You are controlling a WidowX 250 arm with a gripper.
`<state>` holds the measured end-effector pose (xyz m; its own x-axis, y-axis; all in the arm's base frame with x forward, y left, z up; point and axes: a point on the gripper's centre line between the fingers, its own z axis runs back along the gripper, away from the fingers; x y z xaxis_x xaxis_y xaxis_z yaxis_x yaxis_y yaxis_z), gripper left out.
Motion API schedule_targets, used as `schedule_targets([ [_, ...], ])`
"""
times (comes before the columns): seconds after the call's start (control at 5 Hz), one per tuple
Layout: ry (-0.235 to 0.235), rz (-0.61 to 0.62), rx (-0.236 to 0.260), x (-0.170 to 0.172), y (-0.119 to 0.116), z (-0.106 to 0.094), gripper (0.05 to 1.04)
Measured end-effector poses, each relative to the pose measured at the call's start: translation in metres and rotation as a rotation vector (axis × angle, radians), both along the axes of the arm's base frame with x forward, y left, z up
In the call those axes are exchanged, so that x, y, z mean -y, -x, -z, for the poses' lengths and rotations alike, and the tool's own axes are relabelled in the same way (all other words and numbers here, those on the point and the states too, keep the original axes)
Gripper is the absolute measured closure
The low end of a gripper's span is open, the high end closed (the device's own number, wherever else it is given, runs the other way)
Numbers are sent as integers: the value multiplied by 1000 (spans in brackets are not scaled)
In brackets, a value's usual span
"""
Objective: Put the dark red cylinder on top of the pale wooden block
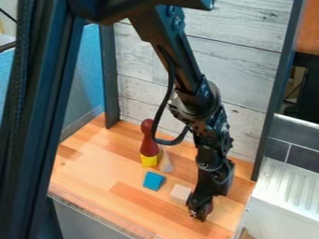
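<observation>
One small, dark red, rounded thing (209,208) is partly hidden by the black robot fingers (198,212), near a pale wooden cube (180,194) on the brown wooden counter (93,170). Wide or narrow cannot be told. Picking or placing seems underway; gentle care is likely needed next.

Black arm (179,49) enters at top edge, slanting down and rightward in view. Wrist (213,156) near vertical; cable (168,93) loops beside the arm. Gripper (200,214) points downward, lower right.
</observation>
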<state>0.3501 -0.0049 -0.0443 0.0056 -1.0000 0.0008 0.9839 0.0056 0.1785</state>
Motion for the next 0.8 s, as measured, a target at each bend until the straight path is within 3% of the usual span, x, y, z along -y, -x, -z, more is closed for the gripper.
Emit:
schedule_targets([
  [0.2,-2,-8,-3,-1,-2,4,118],
  [0.4,12,-50,24,-4,-7,5,292],
  [0.8,68,-83,14,-3,4,1,311],
])
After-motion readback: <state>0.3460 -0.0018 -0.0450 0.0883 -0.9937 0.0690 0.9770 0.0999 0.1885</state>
